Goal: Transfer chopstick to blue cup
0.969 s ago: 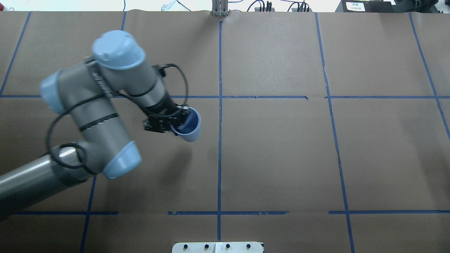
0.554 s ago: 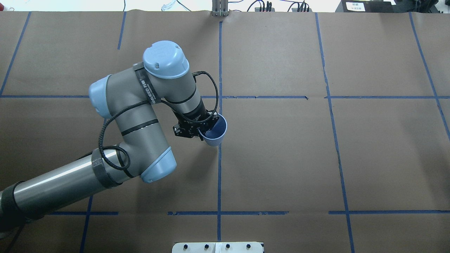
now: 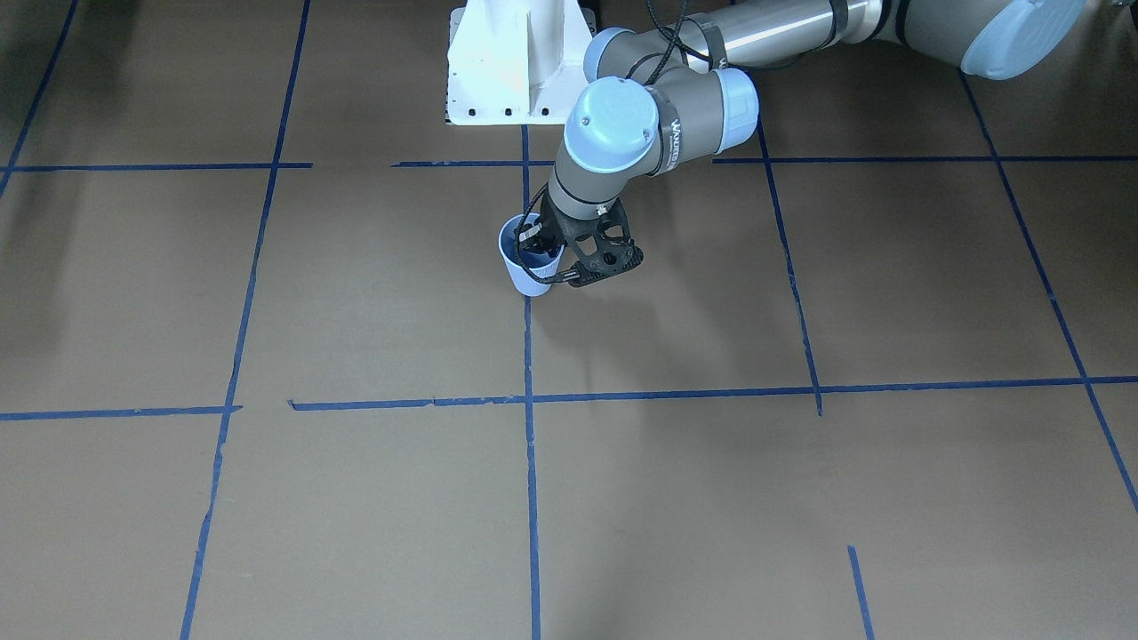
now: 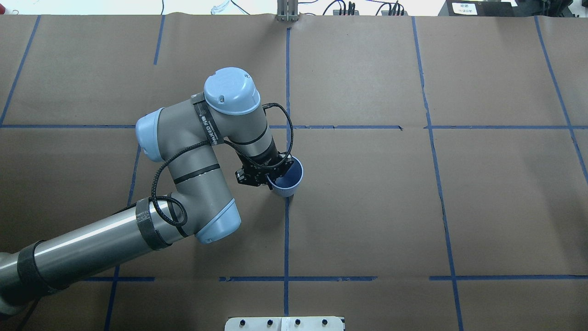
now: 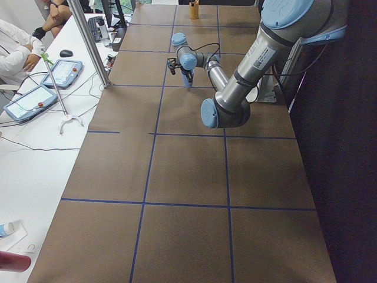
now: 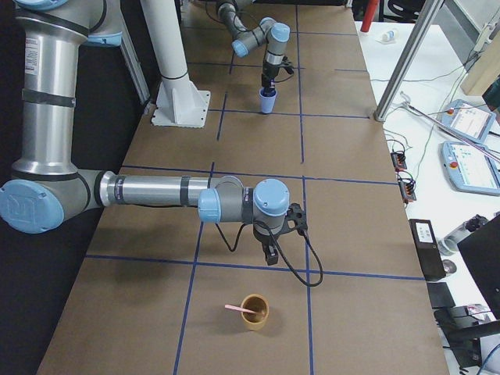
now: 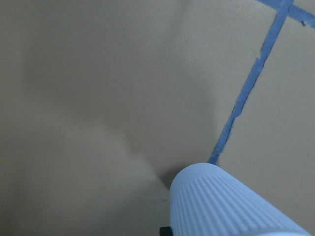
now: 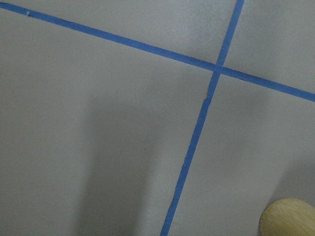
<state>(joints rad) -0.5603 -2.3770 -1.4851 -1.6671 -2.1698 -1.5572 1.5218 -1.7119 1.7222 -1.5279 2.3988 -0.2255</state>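
Observation:
My left gripper (image 4: 274,178) is shut on the rim of the blue cup (image 4: 288,180), one finger inside and one outside. The cup is upright at the table's centre tape line and also shows in the front view (image 3: 527,263) and in the left wrist view (image 7: 224,206). The pale pink chopstick (image 6: 234,308) shows only in the exterior right view, leaning out of a brown cup (image 6: 255,312) near that end of the table. My right gripper (image 6: 269,254) hovers just beyond the brown cup; it is wide open.
The brown cup's rim shows at the bottom right of the right wrist view (image 8: 288,219). The white robot base (image 3: 507,62) stands at the table's edge. A metal post (image 6: 406,55) and desks with tablets (image 5: 35,100) flank the far side.
My left arm has swung to the right with the blue cup in its grip, bringing it from left of centre to the centre tape line and more upright.

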